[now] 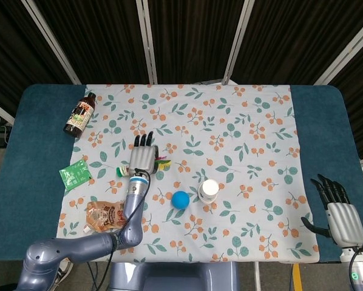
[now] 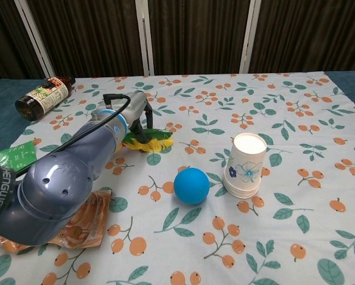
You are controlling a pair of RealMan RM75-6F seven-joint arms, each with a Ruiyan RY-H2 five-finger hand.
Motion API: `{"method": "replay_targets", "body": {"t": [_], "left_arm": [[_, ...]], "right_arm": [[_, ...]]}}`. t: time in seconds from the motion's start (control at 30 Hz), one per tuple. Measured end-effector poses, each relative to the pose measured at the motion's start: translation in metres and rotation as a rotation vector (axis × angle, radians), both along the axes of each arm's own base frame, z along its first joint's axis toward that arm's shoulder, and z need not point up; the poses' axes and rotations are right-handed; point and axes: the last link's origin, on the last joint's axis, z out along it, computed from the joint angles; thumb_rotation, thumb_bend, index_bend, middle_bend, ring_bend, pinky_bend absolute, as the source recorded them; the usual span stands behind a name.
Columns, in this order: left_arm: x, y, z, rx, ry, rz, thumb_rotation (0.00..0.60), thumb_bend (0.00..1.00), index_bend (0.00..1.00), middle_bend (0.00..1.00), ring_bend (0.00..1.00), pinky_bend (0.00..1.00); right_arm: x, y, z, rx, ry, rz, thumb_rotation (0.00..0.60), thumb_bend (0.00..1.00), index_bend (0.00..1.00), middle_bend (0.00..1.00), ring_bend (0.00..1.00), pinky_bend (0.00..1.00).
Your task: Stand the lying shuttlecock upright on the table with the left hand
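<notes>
The shuttlecock lies on its side on the floral cloth; its yellow and green feathers (image 1: 163,162) (image 2: 153,140) poke out to the right of my left hand. A bit of its green base (image 1: 119,172) shows on the hand's left. My left hand (image 1: 143,155) (image 2: 136,110) is half closed over the shuttlecock's middle, fingers apart and pointing toward the far edge, holding nothing that I can see. Whether it touches the shuttlecock is unclear. My right hand (image 1: 335,208) hovers over the table's near right corner with fingers spread, empty.
A blue ball (image 1: 180,199) (image 2: 191,185) and an upside-down paper cup (image 1: 209,191) (image 2: 244,165) sit right of the shuttlecock. A brown bottle (image 1: 79,114) (image 2: 42,95) lies far left, a green packet (image 1: 75,174) (image 2: 11,155) and a snack bag (image 1: 105,215) near left.
</notes>
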Motion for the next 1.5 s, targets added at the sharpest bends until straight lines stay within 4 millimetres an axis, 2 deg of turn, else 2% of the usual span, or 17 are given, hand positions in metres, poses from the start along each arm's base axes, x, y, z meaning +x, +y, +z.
{"method": "replay_targets", "body": {"t": [0.3, 0.7, 0.9, 1.17, 1.33, 1.5], "left_arm": [[0.001, -0.004, -0.001, -0.009, -0.027, -0.003, 0.6, 0.5, 0.58, 0.0, 0.0, 0.0], [0.019, -0.007, 0.021, 0.016, -0.139, -0.028, 0.6, 0.5, 0.59, 0.0, 0.0, 0.0], [0.028, -0.017, 0.042, 0.018, -0.198, -0.061, 0.6, 0.5, 0.59, 0.0, 0.0, 0.0], [0.026, -0.04, 0.086, 0.027, -0.287, -0.089, 0.6, 0.53, 0.6, 0.0, 0.0, 0.0], [0.012, -0.056, 0.124, 0.037, -0.351, -0.081, 0.6, 0.53, 0.6, 0.0, 0.0, 0.0], [-0.009, -0.067, 0.145, 0.043, -0.387, -0.042, 0.6, 0.53, 0.6, 0.0, 0.0, 0.0]], "right_arm": [[0.0, 0.0, 0.0, -0.003, 0.002, 0.002, 0.6, 0.14, 0.1, 0.0, 0.0, 0.0], [0.0, 0.0, 0.001, -0.004, 0.006, 0.002, 0.6, 0.14, 0.1, 0.0, 0.0, 0.0], [0.0, 0.0, 0.001, -0.008, 0.01, 0.008, 0.6, 0.14, 0.1, 0.0, 0.0, 0.0], [0.001, 0.001, 0.001, -0.01, 0.02, 0.015, 0.6, 0.14, 0.1, 0.0, 0.0, 0.0], [0.001, 0.001, 0.001, -0.012, 0.023, 0.013, 0.6, 0.14, 0.1, 0.0, 0.0, 0.0], [0.001, 0.001, 0.0, -0.013, 0.025, 0.012, 0.6, 0.14, 0.1, 0.0, 0.0, 0.0]]}}
